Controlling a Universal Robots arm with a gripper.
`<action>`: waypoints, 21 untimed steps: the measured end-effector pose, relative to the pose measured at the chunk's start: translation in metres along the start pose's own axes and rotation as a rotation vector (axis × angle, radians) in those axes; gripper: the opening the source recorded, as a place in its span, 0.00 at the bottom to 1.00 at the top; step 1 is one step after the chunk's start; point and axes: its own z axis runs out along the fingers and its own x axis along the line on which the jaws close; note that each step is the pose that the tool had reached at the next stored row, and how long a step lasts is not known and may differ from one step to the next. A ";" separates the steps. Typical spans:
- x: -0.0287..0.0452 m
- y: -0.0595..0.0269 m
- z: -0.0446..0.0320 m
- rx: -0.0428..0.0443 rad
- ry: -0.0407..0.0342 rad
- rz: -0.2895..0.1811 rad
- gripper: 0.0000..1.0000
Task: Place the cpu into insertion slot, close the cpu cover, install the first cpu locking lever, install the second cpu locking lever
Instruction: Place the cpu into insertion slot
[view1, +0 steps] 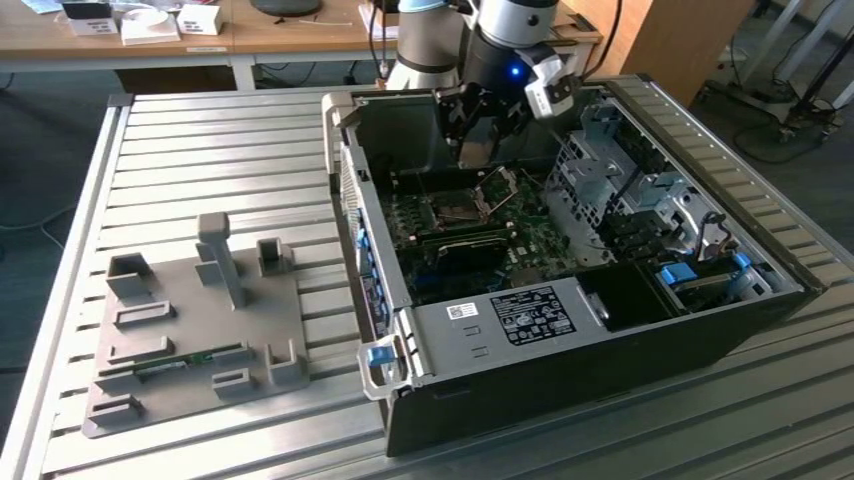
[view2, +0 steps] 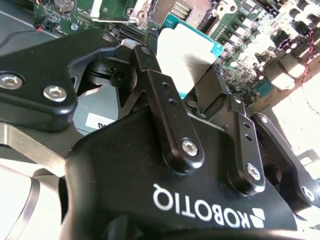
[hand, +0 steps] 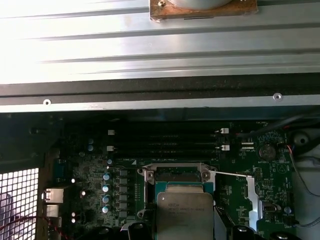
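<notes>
Right now we are watching the gripper (view2: 182, 70) clamping the cpu (view2: 189, 47) between its two black fingers (view2: 165, 100). The chip's silvery-grey top is facing the second wrist view, and a teal edge is showing along one side. In the exterior view the gripper (view1: 477, 150) is hanging inside the open computer case (view1: 601, 375), at about 12 o'clock from the insertion slot (view1: 458, 207) and above the green circuit board (view1: 534, 235). The cpu is hovering apart from the slot, not seated in it. We are seeing the cpu cover (view1: 501, 188) standing tilted up at the slot's 2 o'clock side, so the dark socket is lying uncovered. In the first wrist view the cpu (hand: 185, 215) is showing just in front of the insertion slot (hand: 177, 174), with the long black memory slots (hand: 165, 142) lying beyond it. At 9 o'clock from the case in the exterior view, a grey fixture tray (view1: 200, 330) is resting on the ribbed metal table (view1: 200, 150)
</notes>
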 end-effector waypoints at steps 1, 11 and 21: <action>0.0000 -0.0001 0.0008 0.0000 0.0000 0.000 0.54; -0.0002 -0.0015 0.0154 0.0000 -0.0006 0.000 0.54; -0.0003 -0.0020 0.0213 -0.0002 -0.0011 -0.002 0.54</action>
